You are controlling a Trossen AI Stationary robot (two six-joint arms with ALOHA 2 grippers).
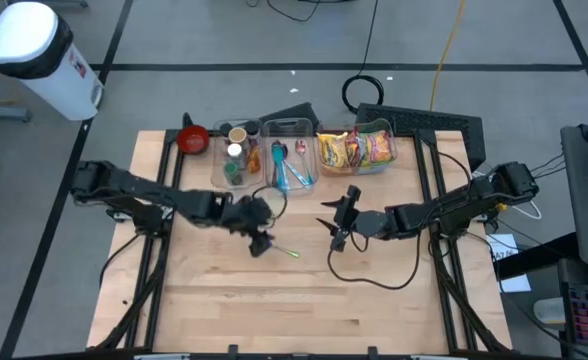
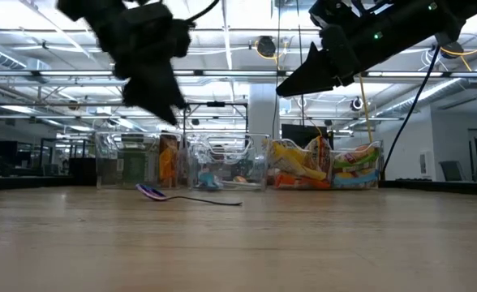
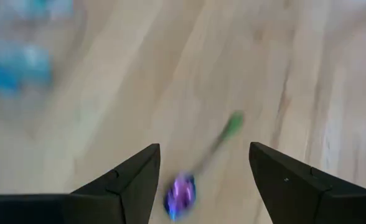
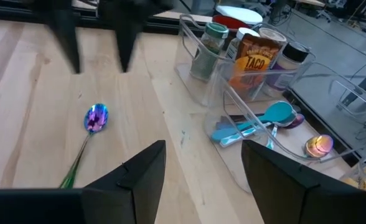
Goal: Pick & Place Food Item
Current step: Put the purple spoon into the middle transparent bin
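The high view looks straight down on the whole pale wooden worktop [image 1: 304, 290] from well above. The low view sits at the worktop's surface, facing level across it toward the row of clear plastic bins [image 2: 238, 162]. Each wrist view looks close down past its own dark fingers. All four views share the small spoon with a purple bowl and green handle [image 1: 279, 250] [image 2: 153, 192] [image 3: 182, 191] [image 4: 96, 118], lying just in front of the bins.

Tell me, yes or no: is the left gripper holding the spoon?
No; the spoon lies flat on the table while the left gripper hangs above it with open, empty fingers.
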